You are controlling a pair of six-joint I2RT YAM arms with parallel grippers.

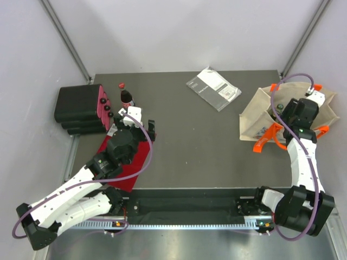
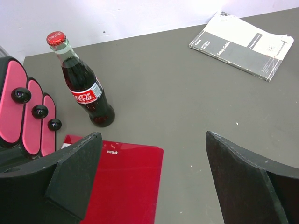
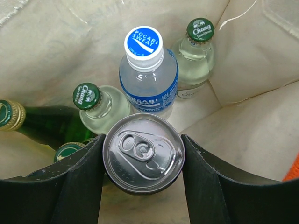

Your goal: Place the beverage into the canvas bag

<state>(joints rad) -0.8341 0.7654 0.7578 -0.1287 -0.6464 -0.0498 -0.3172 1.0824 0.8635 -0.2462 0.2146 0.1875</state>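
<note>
Dark grey table, white walls all round. On the far left sits a stack of black and pink cases (image 1: 81, 108). Just beside it a Coca-Cola bottle (image 2: 83, 84) stands up straight with its red cap on. The left gripper (image 2: 152, 186) hangs near it, over a red folder (image 2: 126, 182), jaws wide apart and holding nothing. The bottle is ahead of it and off to the left, not between the fingers. If that arm swings sideways it could knock the tall bottle over, and a glass bottle would roll.

Farther right, a paper booklet (image 1: 213, 88) lies flat near the back edge.

On the far right is the canvas bag (image 1: 254, 115) with orange handles, its mouth open. The right gripper (image 3: 143, 161) reaches down into it and squeezes a silver drink can (image 3: 142, 147) from both sides. The can is upright, right between the fingers. Below it are a Pocari Sweat bottle (image 3: 147, 77), some Chang bottles (image 3: 98, 109) and a green bottle (image 3: 46, 122) standing up.

I cannot tell how high the can hangs above the bag floor. If it is let go too high, it may bang the glass bottles, or land on a cap and tip over.
</note>
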